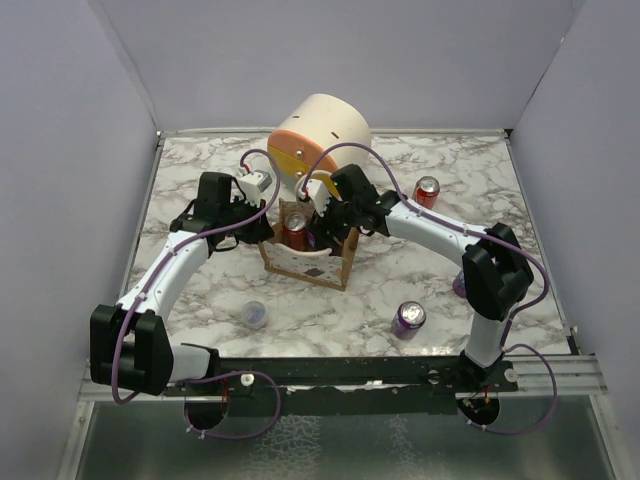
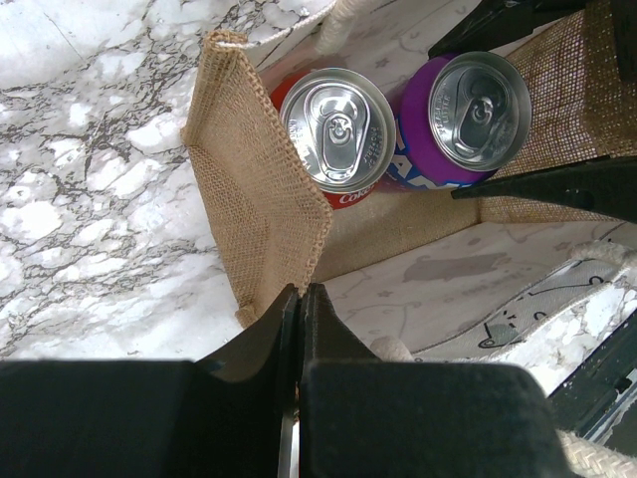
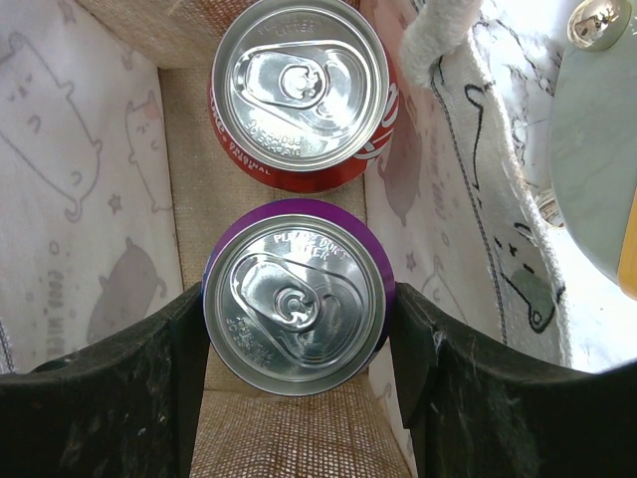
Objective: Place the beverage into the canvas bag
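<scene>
Coke can (image 2: 336, 129), purple can (image 3: 294, 299), canvas bag (image 2: 254, 199)

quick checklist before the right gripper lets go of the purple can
1. purple can inside canvas bag: ok
2. purple can upright, beside red can: ok
3. its base resting on the bag floor: cannot tell
4. left gripper pinching the bag wall: ok
5. right gripper has a finger on each side of the can: ok
6. white handle off to the side of the right gripper: ok
</scene>
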